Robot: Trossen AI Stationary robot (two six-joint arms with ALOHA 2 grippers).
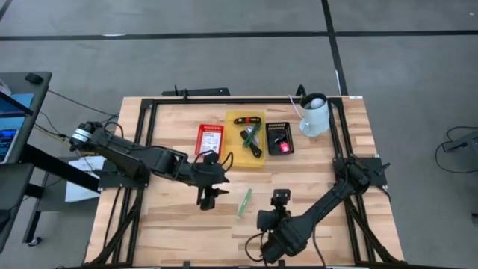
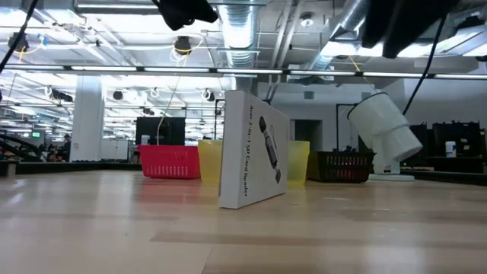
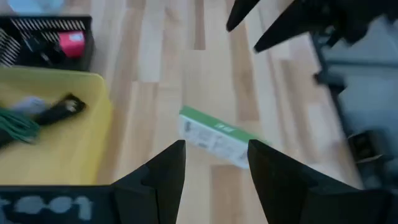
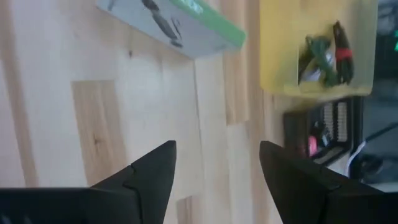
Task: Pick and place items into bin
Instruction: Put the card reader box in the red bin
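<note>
A white printed box with a green edge (image 1: 244, 202) stands on one long edge on the wooden table, between my two grippers. In the low view the box (image 2: 251, 148) stands upright at the middle. My left gripper (image 1: 208, 199) hovers open just left of it; in its wrist view the box (image 3: 214, 135) lies beyond the open fingers (image 3: 216, 144). My right gripper (image 1: 280, 196) hovers open to the box's right, above the table (image 4: 217, 146). The yellow bin (image 1: 231, 153) holds green-and-black tools (image 1: 250, 139).
A red basket (image 1: 210, 139) with a white printed packet stands left of the yellow bin. A black basket (image 1: 280, 127) on the right holds a pink-red piece (image 1: 284, 146). A white pitcher (image 1: 315, 113) stands at the far right. Bare table lies near the front edge.
</note>
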